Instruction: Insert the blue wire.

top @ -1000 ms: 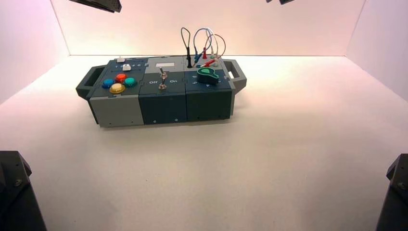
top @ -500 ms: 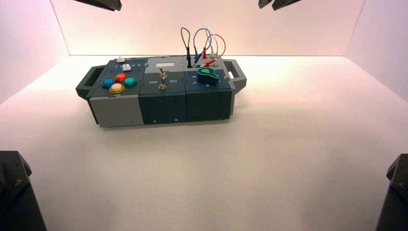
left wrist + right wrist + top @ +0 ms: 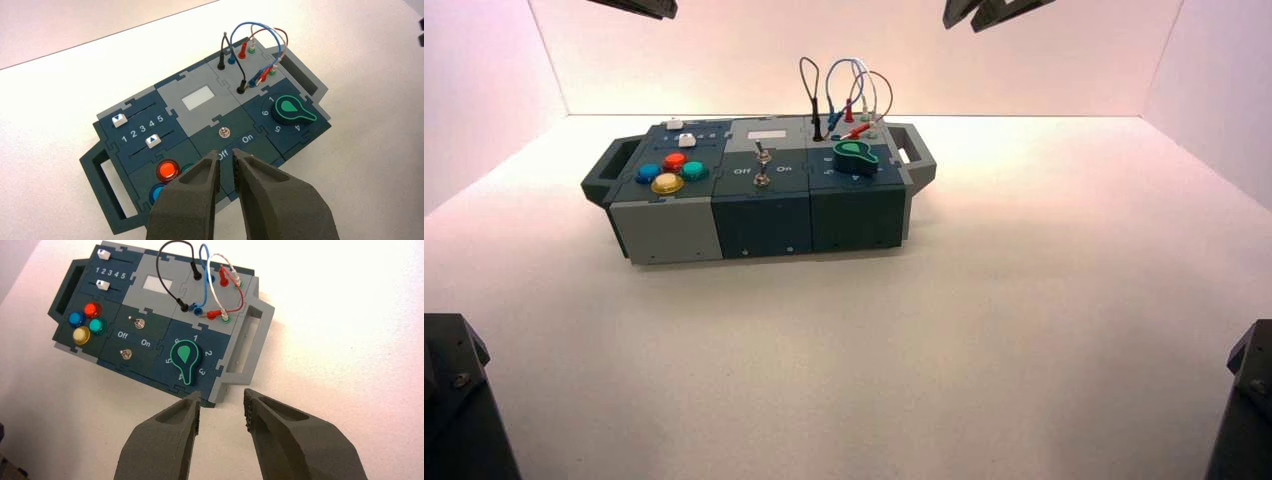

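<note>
My left pincer (image 3: pixel 226 153): dark and matt, like plastic, with a slightly grainy skin.
My right pincer (image 3: pixel 222 395): the same dull dark finish, as I see it.
Box (image 3: pixel 764 228): matt, plastic-looking panels, flat and smooth, grey and dark blue-green.
Buttons (image 3: pixel 92 309): glossy, see-through-looking plastic caps that catch the light.
Switches (image 3: pixel 139 323): shiny bare metal.
Knob (image 3: pixel 184 354): smooth plastic look, dark with green, low sheen.
Sliders (image 3: pixel 103 285): smooth white plastic caps.
Blue wire (image 3: pixel 205 286): smooth, plastic-looking sleeve, faint sheen; its plugs look like plastic too.
Table (image 3: pixel 844 370): pale, smooth, mostly matt; I cannot tell its material.
</note>
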`<state>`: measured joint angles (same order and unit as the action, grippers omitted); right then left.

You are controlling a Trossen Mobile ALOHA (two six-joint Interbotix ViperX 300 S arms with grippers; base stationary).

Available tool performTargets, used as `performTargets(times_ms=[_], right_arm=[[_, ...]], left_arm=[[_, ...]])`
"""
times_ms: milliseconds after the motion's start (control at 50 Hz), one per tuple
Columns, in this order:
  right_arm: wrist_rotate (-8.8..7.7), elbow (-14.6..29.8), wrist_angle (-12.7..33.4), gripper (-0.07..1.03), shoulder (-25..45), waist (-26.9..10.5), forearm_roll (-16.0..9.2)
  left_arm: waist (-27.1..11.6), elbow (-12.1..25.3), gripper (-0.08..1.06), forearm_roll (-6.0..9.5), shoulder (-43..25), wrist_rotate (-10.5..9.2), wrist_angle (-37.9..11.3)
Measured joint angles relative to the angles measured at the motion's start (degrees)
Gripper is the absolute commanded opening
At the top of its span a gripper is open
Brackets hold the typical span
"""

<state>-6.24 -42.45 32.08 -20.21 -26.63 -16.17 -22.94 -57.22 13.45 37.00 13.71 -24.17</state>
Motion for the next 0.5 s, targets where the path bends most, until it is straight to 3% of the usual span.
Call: performTargets(times_ms=[500], right_arm=[[0.00,0.97,-1.41,0.47,4.22,-0.18,-3.60]], left_arm=[[0.00,-0.53,0.16,0.00,0.26,0.09,0.44]])
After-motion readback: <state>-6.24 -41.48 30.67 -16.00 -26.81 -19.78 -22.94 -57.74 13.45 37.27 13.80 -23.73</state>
